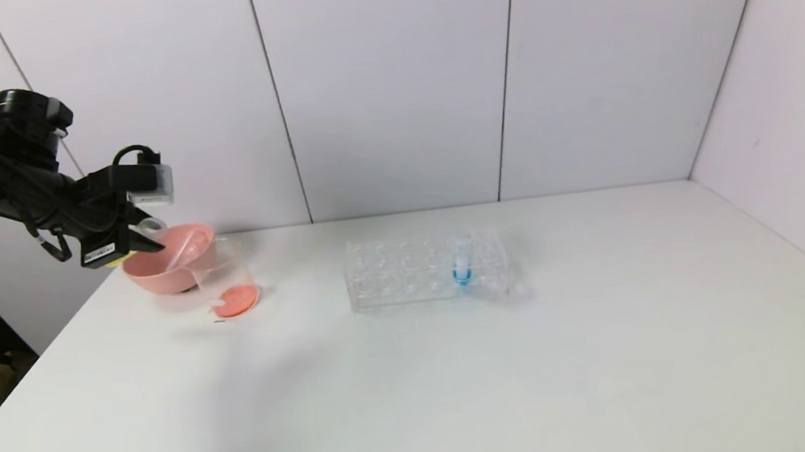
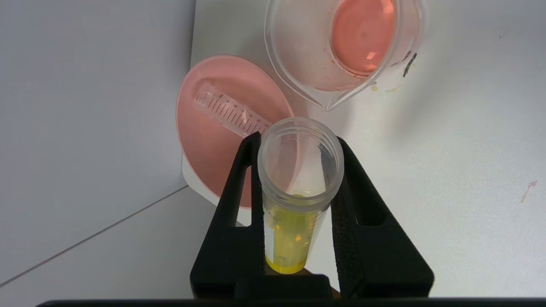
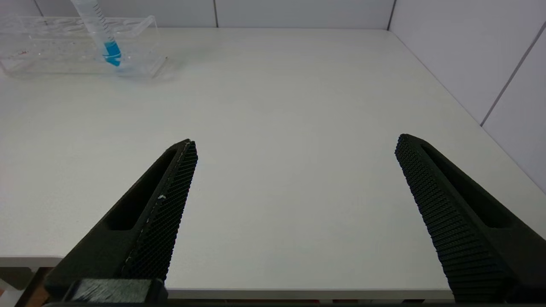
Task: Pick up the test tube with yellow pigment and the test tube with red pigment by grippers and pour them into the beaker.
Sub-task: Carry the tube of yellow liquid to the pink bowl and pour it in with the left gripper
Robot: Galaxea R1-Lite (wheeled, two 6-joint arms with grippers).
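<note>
tabletop point(image 1: 466, 385): white, walled behind and on the right
tube rack point(image 1: 408, 271): clear, mid tabletop toward the back edge; one blue-liquid tube point(image 1: 461, 263) stands in it, right side
left gripper point(image 2: 298, 170): above the back-left corner, fingers clamped on the yellow test tube
right gripper point(image 3: 294, 187): parked low over the near edge, fingers wide apart, holding nothing
pink bowl point(image 1: 166, 262): back-left corner; an empty clear graduated tube point(image 2: 230, 113) lies tilted inside, pigment colour cannot tell
beaker point(image 1: 227, 282): just beside the bowl on its right, touching or nearly; red-orange liquid at the bottom
yellow test tube point(image 2: 294, 200): in the left gripper, open mouth up toward the wrist camera, yellow liquid in its lower part, above the bowl's rim near the beaker's lip
</note>
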